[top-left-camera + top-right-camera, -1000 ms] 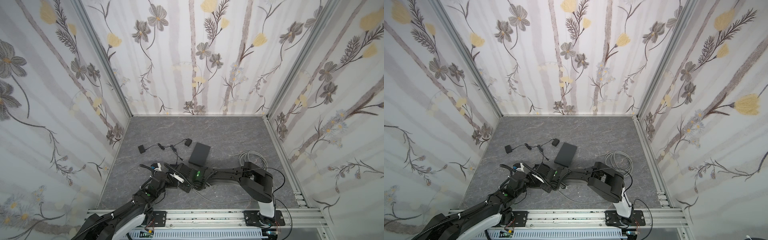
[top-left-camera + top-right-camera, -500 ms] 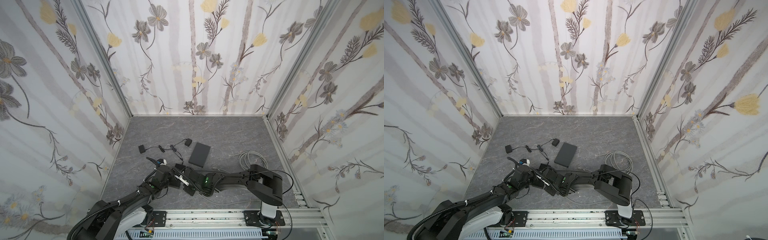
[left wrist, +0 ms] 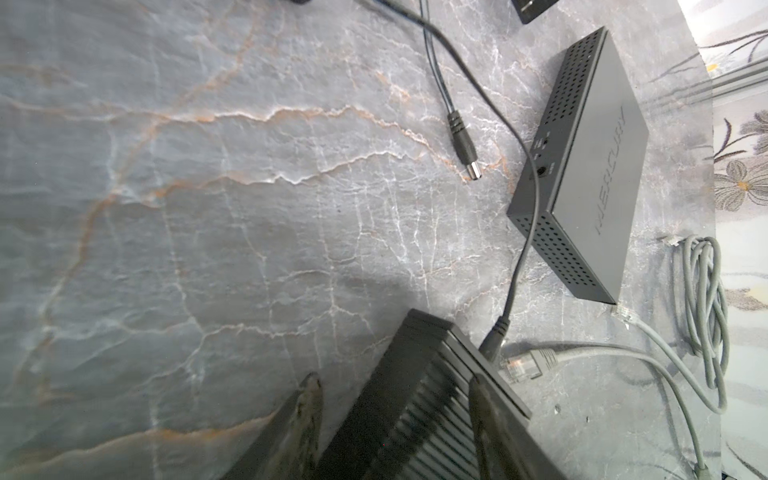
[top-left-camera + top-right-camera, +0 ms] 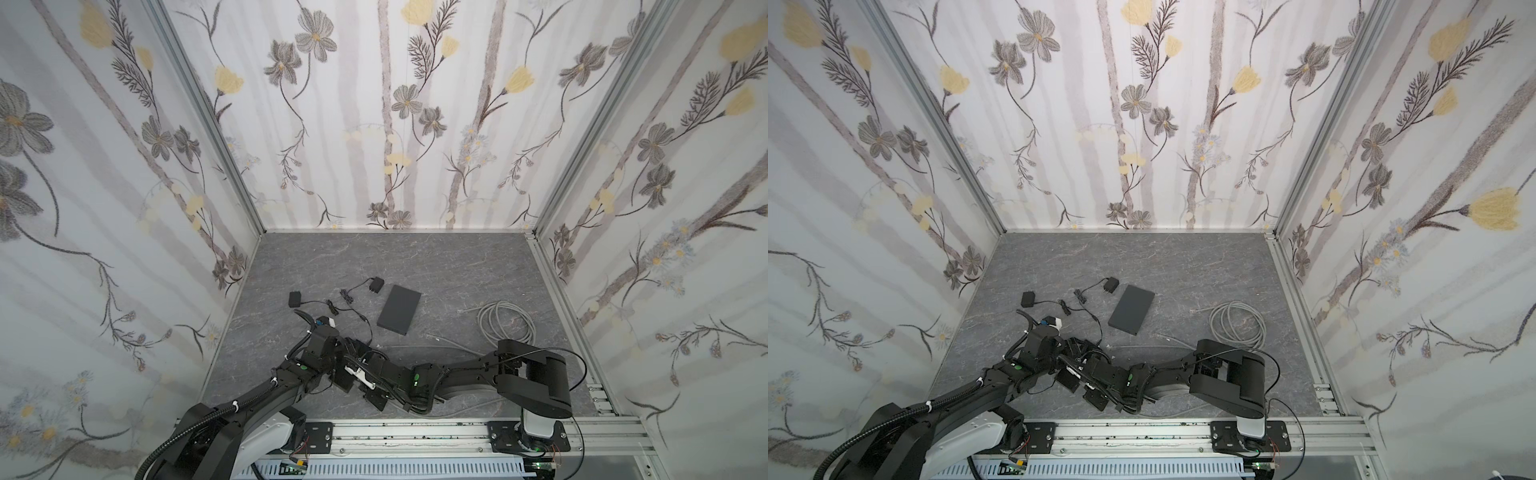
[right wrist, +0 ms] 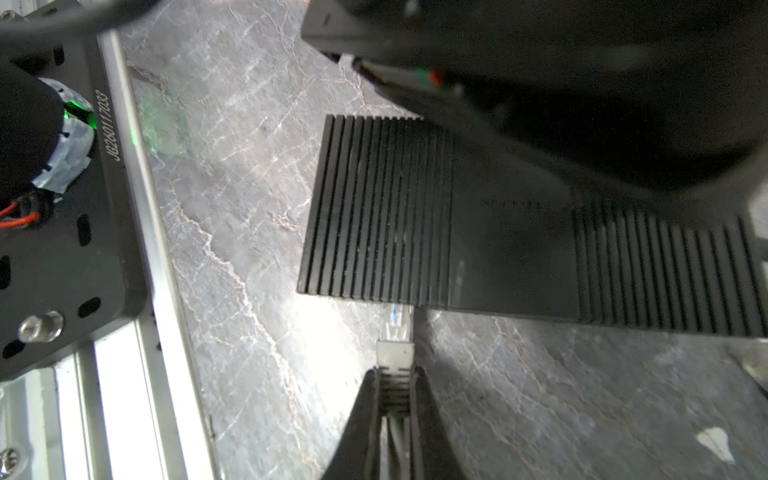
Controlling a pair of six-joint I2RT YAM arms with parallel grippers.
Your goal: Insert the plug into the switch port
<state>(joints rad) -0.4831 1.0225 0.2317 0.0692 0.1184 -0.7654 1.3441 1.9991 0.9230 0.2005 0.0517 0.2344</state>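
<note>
Plug (image 5: 395, 351): one clear network plug with a ribbed grey boot, low over the tabletop (image 5: 249, 232) by the front rail, hidden under the arms in both top views. Its tip reaches the long edge of the switch (image 5: 415, 216). It may sit partly in a port, but that edge is in shadow.
Power adapters: two small black blocks, left adapter (image 4: 294, 299) and right adapter (image 4: 376, 286), each on a thin black lead. One barrel end (image 3: 463, 145) lies loose, showing a metal tip.
Base plate (image 5: 104, 232): black slotted metal, lettered "JG260117033" along its edge.
Left gripper (image 3: 394, 377): jaws spread, gripping nothing. One finger (image 3: 309, 409) stands beside the switch with tabletop showing between, and the other hangs over its ribbed top.
Switch: one matte black box with fine parallel ribs at both ends and a smooth band between.
Right gripper (image 5: 395, 374): closed on the plug's boot, a dark finger on each side.
Grey box (image 3: 598, 166): one flat case, "MERCURY" on its lid, rows of round holes along its sides, lying apart from the switch.
Grey cable (image 4: 505, 328): one round coil, furthest right.
Loose network plugs (image 3: 519, 368): three, seen in the left wrist view.
Tabletop: grey marble pattern with white and orange veins.
</note>
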